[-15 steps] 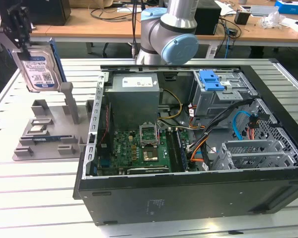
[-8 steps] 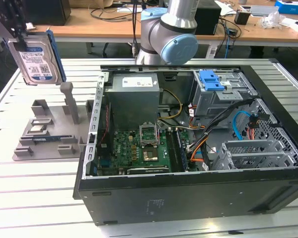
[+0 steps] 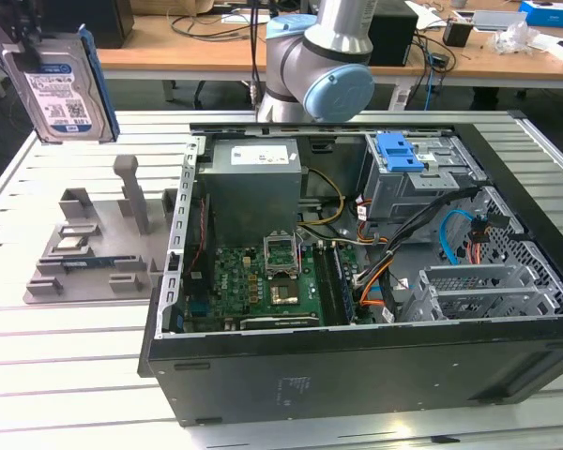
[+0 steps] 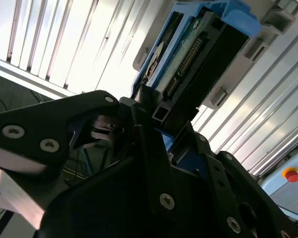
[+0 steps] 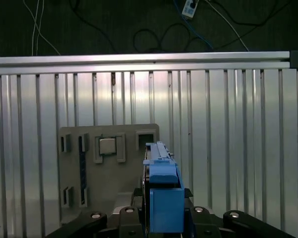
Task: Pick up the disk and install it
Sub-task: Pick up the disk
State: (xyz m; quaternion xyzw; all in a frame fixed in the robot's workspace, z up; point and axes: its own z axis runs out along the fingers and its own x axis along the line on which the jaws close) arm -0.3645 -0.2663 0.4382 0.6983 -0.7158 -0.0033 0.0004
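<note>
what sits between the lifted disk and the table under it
The grey holder plate, lying on the table below the disk, with open air above it. The first wrist view shows this best.

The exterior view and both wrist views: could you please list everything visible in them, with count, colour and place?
disk: one, silver with a blue frame, held in the air at the exterior view's upper left.
fixture plate: one, grey, on the table at the exterior view's left of the case.
square chip: one, silver, seated in a fixture plate pocket.
computer case: one, black, open, lying on the table.
power supply box: one, grey with a white label, inside the case.
motherboard: one, green, on the case floor.
bracket: one, blue, atop the drive cage.
table: one, silver, slatted.
arm: one, grey with light-blue caps, behind the case.
gripper: one, black, shut on the disk.
</note>
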